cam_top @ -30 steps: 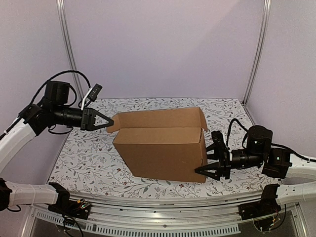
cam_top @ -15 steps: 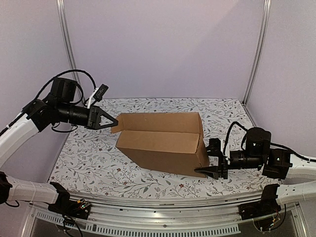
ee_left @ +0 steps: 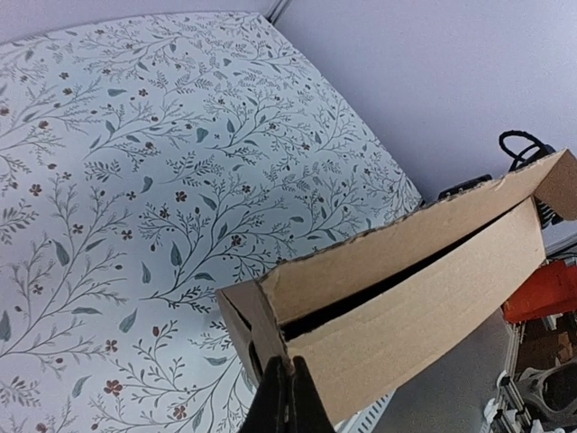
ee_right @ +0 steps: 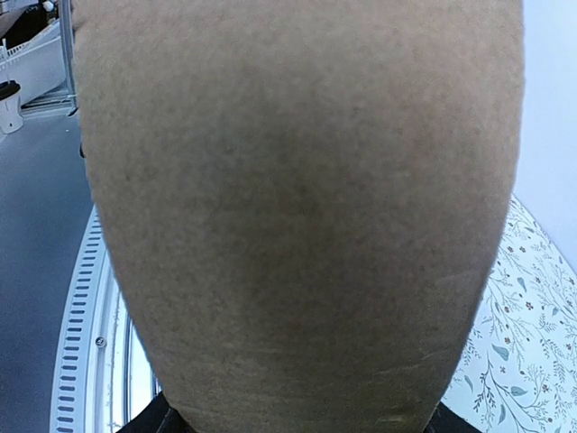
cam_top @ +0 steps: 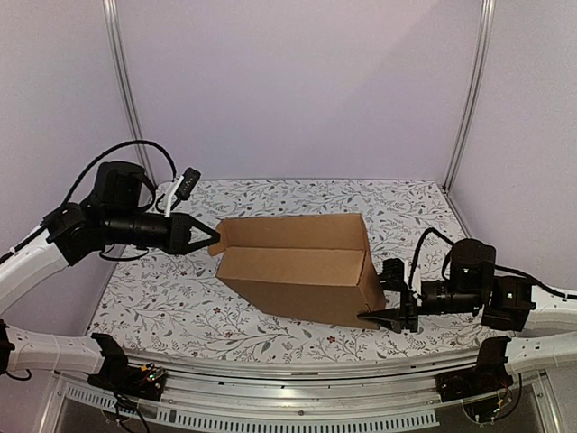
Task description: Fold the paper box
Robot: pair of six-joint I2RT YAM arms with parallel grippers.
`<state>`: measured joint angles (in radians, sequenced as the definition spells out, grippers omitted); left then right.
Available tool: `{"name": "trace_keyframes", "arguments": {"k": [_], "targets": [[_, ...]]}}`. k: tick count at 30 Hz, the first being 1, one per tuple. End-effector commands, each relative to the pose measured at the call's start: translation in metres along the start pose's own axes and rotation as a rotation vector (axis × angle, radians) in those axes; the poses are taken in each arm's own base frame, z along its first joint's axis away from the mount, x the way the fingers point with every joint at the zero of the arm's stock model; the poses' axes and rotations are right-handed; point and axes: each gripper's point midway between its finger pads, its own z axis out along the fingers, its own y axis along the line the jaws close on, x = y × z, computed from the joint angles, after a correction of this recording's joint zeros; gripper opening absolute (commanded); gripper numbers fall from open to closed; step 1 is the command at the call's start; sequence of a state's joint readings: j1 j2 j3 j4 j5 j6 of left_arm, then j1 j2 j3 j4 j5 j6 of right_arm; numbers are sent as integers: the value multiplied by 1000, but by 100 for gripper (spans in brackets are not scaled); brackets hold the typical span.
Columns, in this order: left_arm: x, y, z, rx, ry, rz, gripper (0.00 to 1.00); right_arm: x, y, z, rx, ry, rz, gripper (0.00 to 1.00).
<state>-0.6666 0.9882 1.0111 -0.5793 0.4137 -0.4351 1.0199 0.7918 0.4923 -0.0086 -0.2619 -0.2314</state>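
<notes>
Fingers, left gripper (cam_top: 215, 238): pressed together, pinching paper box (cam_top: 302, 271) left flap.
Right gripper (cam_top: 379, 292): jaws wide, clamping box's right end.
Box: tilted over floral table (cam_top: 162, 298).
Left wrist: dark slit under top panel.
Right wrist: mostly cardboard.

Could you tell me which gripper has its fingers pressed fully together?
The left gripper, at the box's left flap; the right gripper is spread around the box's other end.

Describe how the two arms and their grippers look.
The left arm and right arm have white links with black joint housings and black cylindrical wrists. The left gripper and right gripper are black, each with two tapering fingers. A black cable loops above each wrist; a white cable shows on the left one.
</notes>
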Motion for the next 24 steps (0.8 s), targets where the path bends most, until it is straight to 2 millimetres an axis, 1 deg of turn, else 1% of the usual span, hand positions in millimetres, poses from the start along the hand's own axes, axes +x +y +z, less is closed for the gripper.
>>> {"name": "trace_keyframes", "arguments": {"k": [1,11,15,21,24], "targets": [[15,-13,8,84,6,-7,0,-25,-21,-9,117,-112,42,1],[26,1,11,84,-93,-96,0,-24,-25,-15,160,-222,149,1],[26,2,11,87,-110,-119,0,-22,-28,-16,178,-248,170,1],[26,0,16,98,-98,-147,0,-18,-33,-16,215,-252,176,1],[27,2,18,85,-102,-164,0,-16,-37,-17,239,-256,178,1]]}}
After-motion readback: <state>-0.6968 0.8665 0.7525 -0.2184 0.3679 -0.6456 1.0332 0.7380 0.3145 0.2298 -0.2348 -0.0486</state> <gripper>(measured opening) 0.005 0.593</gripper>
